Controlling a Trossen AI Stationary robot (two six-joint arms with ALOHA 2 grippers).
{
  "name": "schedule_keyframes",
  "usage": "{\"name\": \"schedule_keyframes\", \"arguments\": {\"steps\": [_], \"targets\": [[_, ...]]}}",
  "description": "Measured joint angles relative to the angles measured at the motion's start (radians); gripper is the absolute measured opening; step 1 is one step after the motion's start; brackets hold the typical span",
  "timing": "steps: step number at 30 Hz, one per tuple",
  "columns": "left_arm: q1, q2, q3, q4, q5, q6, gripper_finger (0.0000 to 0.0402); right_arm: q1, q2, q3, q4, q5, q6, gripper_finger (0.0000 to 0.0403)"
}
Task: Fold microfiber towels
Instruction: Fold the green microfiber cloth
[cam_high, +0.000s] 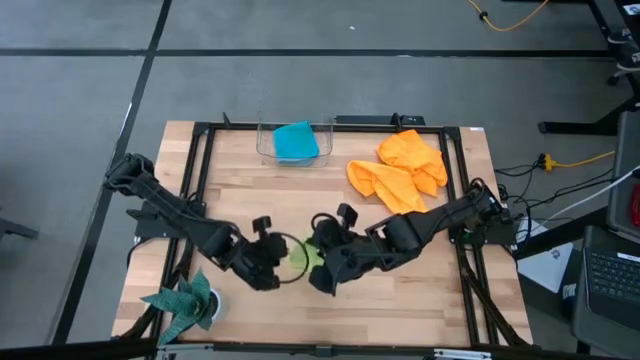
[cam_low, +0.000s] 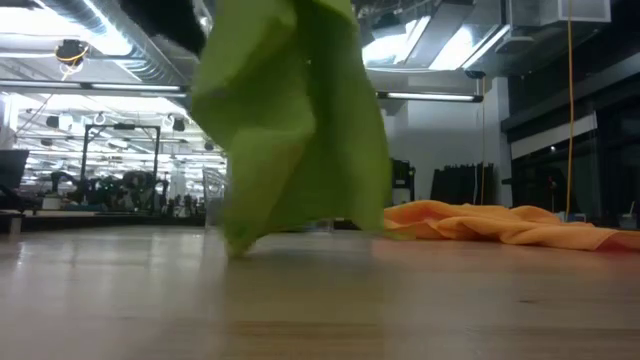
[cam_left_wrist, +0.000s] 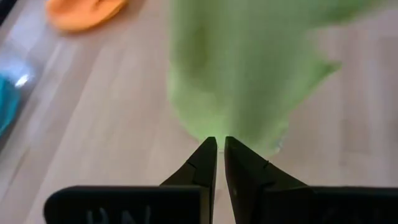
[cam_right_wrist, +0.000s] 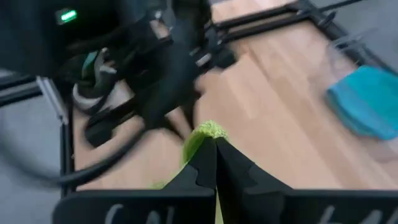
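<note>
both arms reach inward to the table's middle near its front edge, left gripper (cam_high: 268, 262) and right gripper (cam_high: 322, 262) pinched closed.

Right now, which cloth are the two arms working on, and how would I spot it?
Look at the near middle of the wooden table, where the two arms meet. The lime-green towel hangs between the left tool and right tool; it's the only green one, lifted rather than lying flat.

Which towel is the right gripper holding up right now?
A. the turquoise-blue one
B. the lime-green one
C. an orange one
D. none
B: the lime-green towel hangs above the table, pinched by the right gripper.
</note>
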Motion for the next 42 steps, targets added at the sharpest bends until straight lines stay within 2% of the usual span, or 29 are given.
{"name": "schedule_keyframes", "arguments": {"steps": [4, 8, 12, 18, 24, 29, 35, 42], "targets": [[-0.039, 0.000, 0.019, 0.067, 0.004, 0.073, 0.0019, -0.017, 0.000, 0.008, -0.002, 0.005, 0.010, 0.0000], [-0.088, 0.000, 0.087, 0.065, -0.064, 0.098, 0.0003, -0.030, 0.000, 0.010, 0.004, 0.004, 0.012, 0.0000], [-0.122, 0.000, 0.119, 0.099, -0.087, 0.129, 0.0006, -0.040, 0.000, 0.010, 0.021, 0.004, 0.011, 0.0000], [-0.112, 0.020, 0.118, 0.108, -0.050, 0.130, 0.0001, -0.051, 0.000, 0.010, 0.121, 0.003, -0.040, 0.0000], [-0.066, 0.037, 0.118, 0.083, -0.075, 0.126, 0.0008, -0.051, 0.000, 0.010, 0.243, -0.022, -0.129, 0.0000], [-0.027, 0.027, 0.118, 0.042, -0.088, 0.095, 0.0042, -0.050, 0.000, 0.010, 0.233, -0.042, -0.117, 0.0000], [-0.029, 0.027, 0.118, -0.027, -0.027, 0.073, 0.0107, -0.050, -0.003, 0.010, 0.233, -0.041, -0.118, 0.0000], [-0.029, 0.030, 0.118, -0.124, -0.021, 0.016, 0.0160, -0.050, -0.004, 0.010, 0.257, -0.042, -0.122, 0.0000]]}}
